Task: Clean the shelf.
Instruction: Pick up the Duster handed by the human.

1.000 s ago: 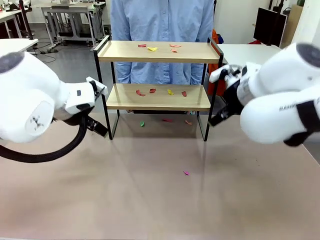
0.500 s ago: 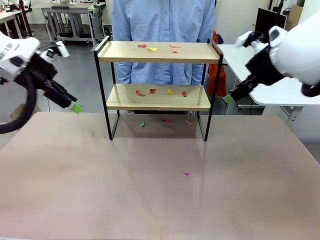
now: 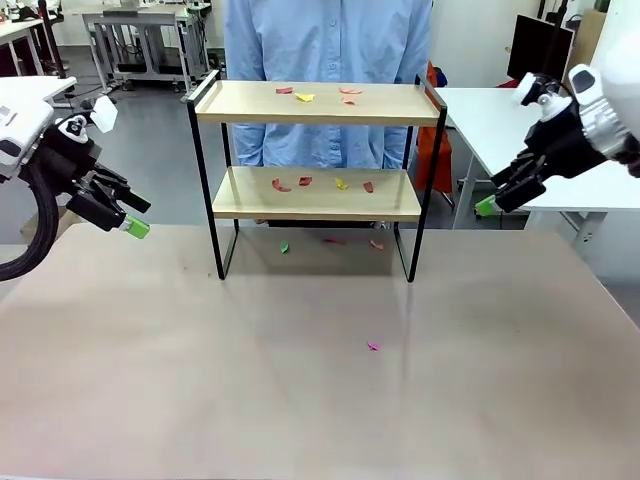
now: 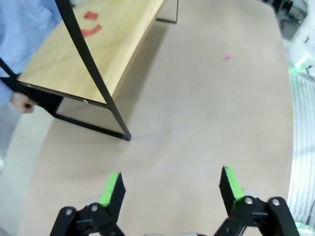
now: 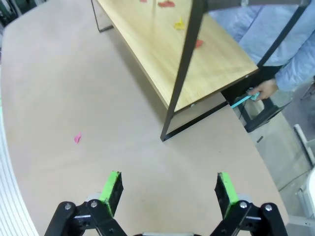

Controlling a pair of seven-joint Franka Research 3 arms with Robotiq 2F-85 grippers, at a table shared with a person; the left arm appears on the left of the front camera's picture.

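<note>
From the front camera I watched the shelf (image 3: 250, 103) standing at the far middle of the desk (image 3: 300, 410), with a person (image 3: 325, 40) in a light blue shirt close behind it. Red and yellow coloured scraps (image 3: 304, 97) lay on both wood boards, and a few more lay on the desk under the lower board. A lone pink scrap (image 3: 372, 346) sat nearer my side, well apart from the legs. The left end effector (image 3: 138, 218) hung off the desk's left edge with its fingers spread and nothing between them. The right end effector (image 3: 492, 196) hovered beyond the shelf's right side, equally spread and empty. Neither one touched the frame.

Through the left wrist camera, the left end effector (image 4: 171, 179) showed its green pads wide apart above bare desk. One black leg and a wood board of the shelf (image 4: 98, 54) ran across the upper left, and red scraps lay on that board. A hand (image 4: 22, 103) of the person showed at the far end of the board.

Through the right wrist camera, the right end effector (image 5: 169, 182) was likewise open over the desk. The shelf (image 5: 211, 59) crossed the top, carrying yellow and red scraps. Past its corner, the person's other hand (image 5: 266, 88) held a thin teal object (image 5: 241, 101).
</note>
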